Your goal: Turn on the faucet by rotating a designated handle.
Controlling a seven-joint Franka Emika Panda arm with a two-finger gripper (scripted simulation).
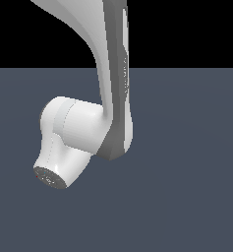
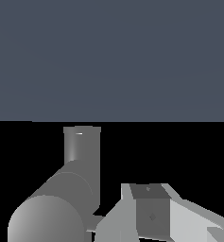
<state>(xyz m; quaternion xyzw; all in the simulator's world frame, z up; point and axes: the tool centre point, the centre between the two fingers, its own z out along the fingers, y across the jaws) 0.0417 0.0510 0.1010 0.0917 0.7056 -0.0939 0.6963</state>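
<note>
In the wrist view, grey metal cylinders of the faucet [image 2: 81,146] fill the lower part at very close range. One stands straight, and a thicker one with a rounded end [image 2: 47,220] slants off from it. I cannot tell which part is the handle, and no arched spout shows. A grey and white part of my gripper [image 2: 149,210] lies right beside these cylinders. Only one finger block shows, so I cannot tell how the jaws stand. In the exterior view, the faucet and gripper are hidden behind my arm.
My arm's large white and grey links [image 1: 83,133] fill the middle of the exterior view, over a flat dark blue-grey floor [image 1: 196,197]. The same floor [image 2: 111,56] shows beyond the faucet in the wrist view.
</note>
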